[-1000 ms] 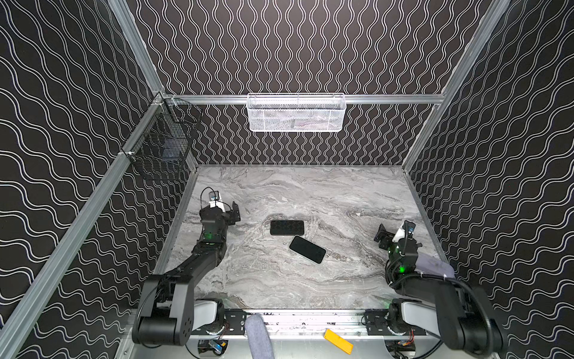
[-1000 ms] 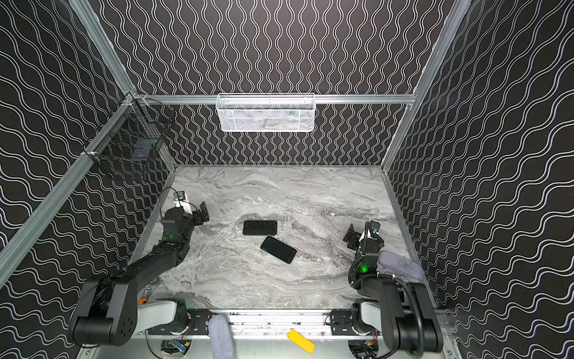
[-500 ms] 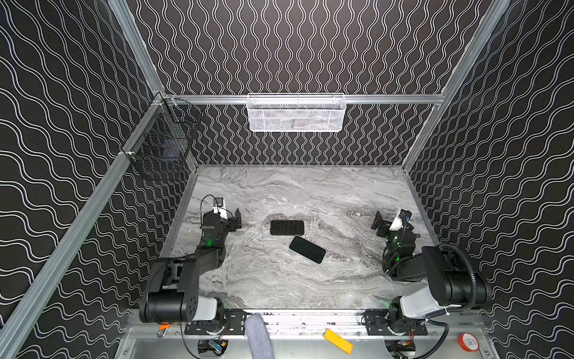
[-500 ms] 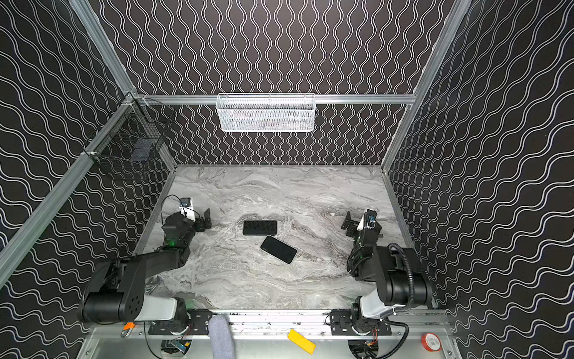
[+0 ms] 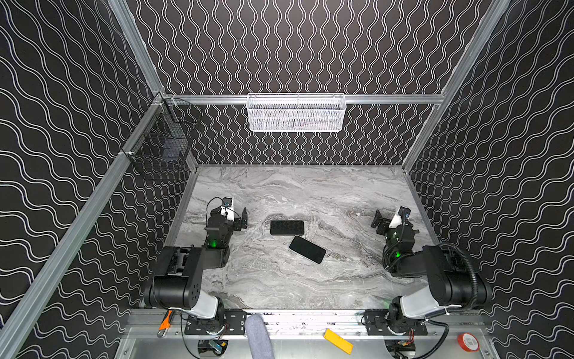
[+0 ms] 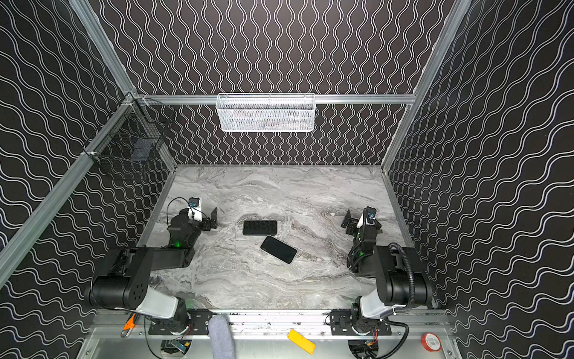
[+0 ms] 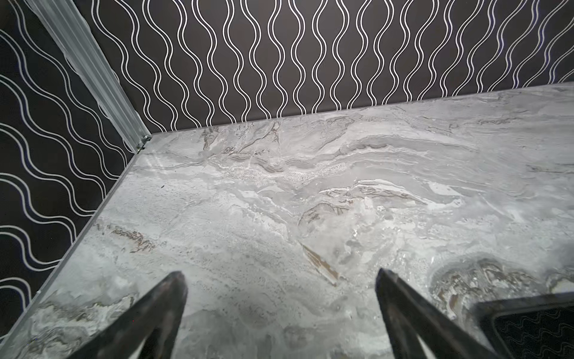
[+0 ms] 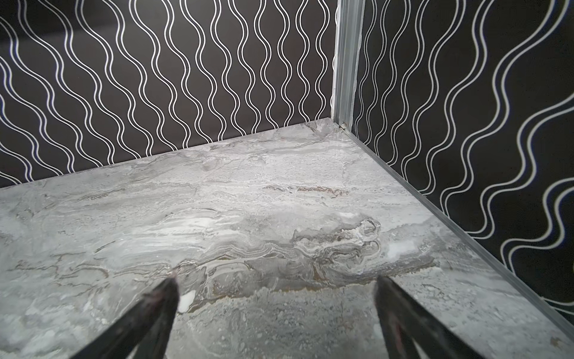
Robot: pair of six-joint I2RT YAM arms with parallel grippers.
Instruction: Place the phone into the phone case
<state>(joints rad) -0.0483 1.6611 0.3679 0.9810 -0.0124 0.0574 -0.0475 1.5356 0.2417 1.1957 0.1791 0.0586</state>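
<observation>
- Reaching for the phone (image 5: 307, 249) is judged to be the step in hand. It lies flat and skewed on the marble table (image 5: 310, 192), just beside the phone case (image 5: 287, 227); whether their near corners touch cannot be told.
- The left gripper (image 5: 242, 221) is seen spread wide and empty, low near the table's left edge. A corner of the case shows in its wrist view.
- The right gripper (image 5: 380, 221) is likewise spread wide, with nothing held, well apart from both things.
- The case appears to lie open side up, so the phone should be taken by its long edges, lifted, squared to the case and lowered level.
- One corner should be seated first, with the case steadied by the other arm, lest it slide on the smooth surface.
</observation>
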